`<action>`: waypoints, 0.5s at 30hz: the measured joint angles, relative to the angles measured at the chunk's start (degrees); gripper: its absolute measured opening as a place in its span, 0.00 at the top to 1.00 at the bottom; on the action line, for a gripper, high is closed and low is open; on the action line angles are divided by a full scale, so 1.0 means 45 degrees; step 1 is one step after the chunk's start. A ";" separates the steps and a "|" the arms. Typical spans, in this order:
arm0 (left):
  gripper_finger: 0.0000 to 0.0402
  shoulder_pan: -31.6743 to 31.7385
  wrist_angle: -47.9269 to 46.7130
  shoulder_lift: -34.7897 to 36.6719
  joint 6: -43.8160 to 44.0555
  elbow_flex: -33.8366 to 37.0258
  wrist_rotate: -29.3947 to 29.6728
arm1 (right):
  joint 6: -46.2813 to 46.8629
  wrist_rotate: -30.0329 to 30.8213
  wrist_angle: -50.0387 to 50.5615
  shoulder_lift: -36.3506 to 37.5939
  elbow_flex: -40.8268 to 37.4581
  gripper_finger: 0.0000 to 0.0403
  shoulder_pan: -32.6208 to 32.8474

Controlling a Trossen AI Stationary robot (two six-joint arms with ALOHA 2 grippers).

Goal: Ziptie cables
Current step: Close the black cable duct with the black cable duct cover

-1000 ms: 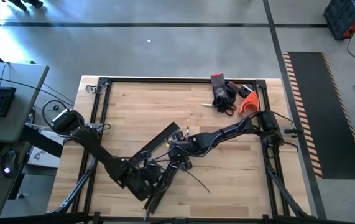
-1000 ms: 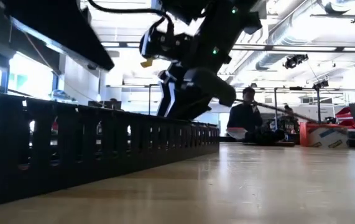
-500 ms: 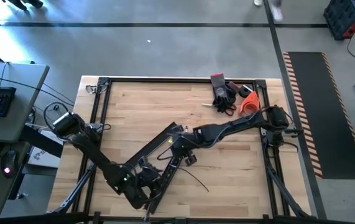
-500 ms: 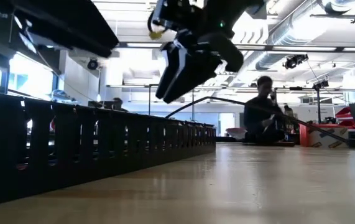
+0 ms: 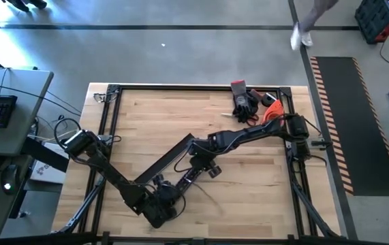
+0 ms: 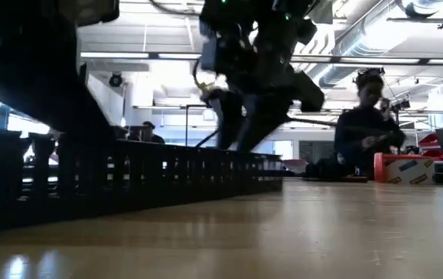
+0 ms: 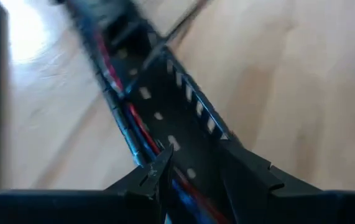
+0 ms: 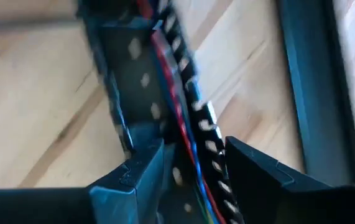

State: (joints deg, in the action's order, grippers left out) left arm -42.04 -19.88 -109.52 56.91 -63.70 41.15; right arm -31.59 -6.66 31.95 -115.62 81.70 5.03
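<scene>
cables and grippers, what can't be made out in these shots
- High view: the left gripper and right gripper fingertips are hidden by the arms' own bodies.
- Wrist views: motion blur smears the cables in the slotted bar; a ziptie is discernible, but blurred.
- Low view: the bar's wall hides the cables.

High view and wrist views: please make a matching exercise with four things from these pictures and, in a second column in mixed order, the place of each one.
Things:
1. left gripper
2. right gripper
3. cables
4. orange tool

Places:
A. lying inside the channel of the black slotted bar
B. at the table's far right corner, beside the black gloves
C. over the near end of the bar, close to the table's front edge
D. over the middle of the table, at the bar's far part

Pairs: 1-C, 2-D, 3-A, 4-B
</scene>
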 joint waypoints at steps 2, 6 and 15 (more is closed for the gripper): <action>0.74 0.0036 -0.0840 0.0119 0.0036 0.0010 0.0010 | 0.0127 -0.0053 0.0669 -0.0071 -0.0007 0.61 -0.0051; 0.74 0.0153 -0.1465 0.0295 0.0124 0.0014 0.0006 | 0.0995 -0.0121 0.2189 0.0125 -0.0017 0.61 -0.0046; 0.74 0.0224 -0.2351 0.0448 -0.0358 -0.1472 0.0316 | 0.1299 -0.0272 0.2672 0.1725 -0.0022 0.61 0.0056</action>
State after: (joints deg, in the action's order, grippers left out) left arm -41.03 -30.46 -107.50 55.30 -70.32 42.57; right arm -25.74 -7.88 43.97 -107.86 81.60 5.28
